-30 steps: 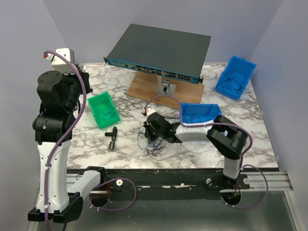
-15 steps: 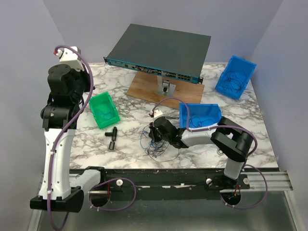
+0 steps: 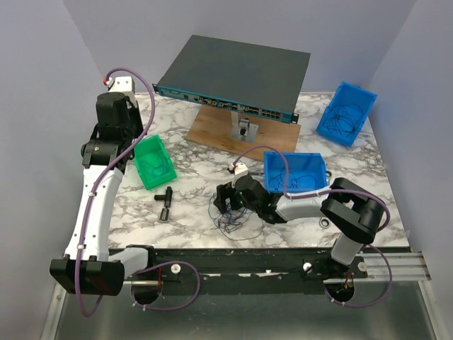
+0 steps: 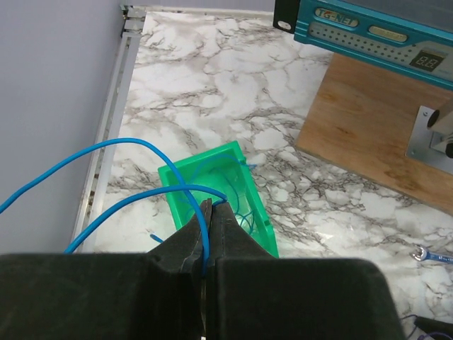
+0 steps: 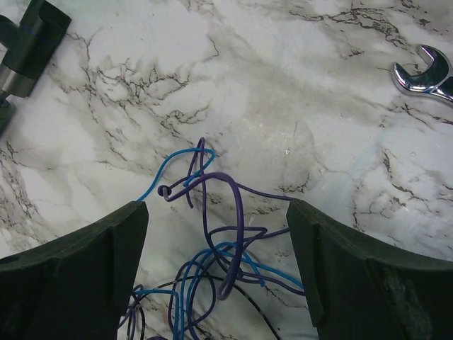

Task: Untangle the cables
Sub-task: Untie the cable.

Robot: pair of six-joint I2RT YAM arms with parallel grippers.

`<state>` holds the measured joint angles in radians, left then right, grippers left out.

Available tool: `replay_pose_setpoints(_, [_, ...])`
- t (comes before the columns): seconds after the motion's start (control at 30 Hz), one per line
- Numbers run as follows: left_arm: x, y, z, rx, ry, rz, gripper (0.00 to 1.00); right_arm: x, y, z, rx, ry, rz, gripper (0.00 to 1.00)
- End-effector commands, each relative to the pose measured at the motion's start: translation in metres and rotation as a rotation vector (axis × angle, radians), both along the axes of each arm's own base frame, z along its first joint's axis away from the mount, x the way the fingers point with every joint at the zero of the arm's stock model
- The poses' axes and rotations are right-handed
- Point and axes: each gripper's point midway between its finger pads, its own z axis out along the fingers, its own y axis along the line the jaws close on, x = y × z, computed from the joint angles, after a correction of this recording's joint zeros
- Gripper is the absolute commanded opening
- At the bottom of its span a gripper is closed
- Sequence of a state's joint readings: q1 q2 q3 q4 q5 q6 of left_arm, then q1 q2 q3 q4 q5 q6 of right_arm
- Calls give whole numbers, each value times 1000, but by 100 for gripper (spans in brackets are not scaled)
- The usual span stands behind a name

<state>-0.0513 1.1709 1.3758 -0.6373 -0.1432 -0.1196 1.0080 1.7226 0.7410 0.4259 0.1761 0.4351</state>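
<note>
The left gripper (image 4: pixel 211 212), having swung in from the far-left corner, is hanging over the green bin (image 4: pixel 185 177), pinching a blue wire (image 4: pixel 141 145). The right gripper (image 5: pixel 216 212), clamped a second ago, is standing spread over the cables (image 5: pixel 212 262). These are lying near-centre on the table (image 5: pixel 297 85), loops trailing nearward, showing no clear long axis.

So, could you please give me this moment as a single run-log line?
left gripper: shut on blue wire, raised near green bin | right gripper: open, low over cables on table

Cables (image 3: pixel 232 216) on table (image 3: pixel 141 212) (tool (image 3: pixel 165 200) to left)
</note>
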Motion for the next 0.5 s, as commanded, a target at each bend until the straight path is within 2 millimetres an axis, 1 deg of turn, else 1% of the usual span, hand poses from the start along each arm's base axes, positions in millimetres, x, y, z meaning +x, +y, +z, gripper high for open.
replay_pose_setpoints(0.0, [6,12,-8,51,-6,34,0,4,-3,13,46,-38,-28,88])
replay_pose_setpoints(0.07, [6,13,-15,57,15,39,0,3,-4,15,52,-42,-29,88])
replay_pose_setpoints(0.13, [6,14,-12,55,11,44,0,4,-5,17,57,-48,-34,88])
replay_pose_setpoints(0.17, [5,13,-8,48,-5,45,0,3,-6,17,56,-48,-35,88])
replay_pose_setpoints(0.23, [3,10,8,29,-56,33,0,3,-5,17,58,-49,-34,88])
replay_pose_setpoints(0.33, [-2,0,40,-30,-151,0,0,4,-5,18,60,-52,-36,88])
replay_pose_setpoints(0.47, [-6,-22,76,-119,-253,-93,0,4,-5,19,62,-58,-34,88])
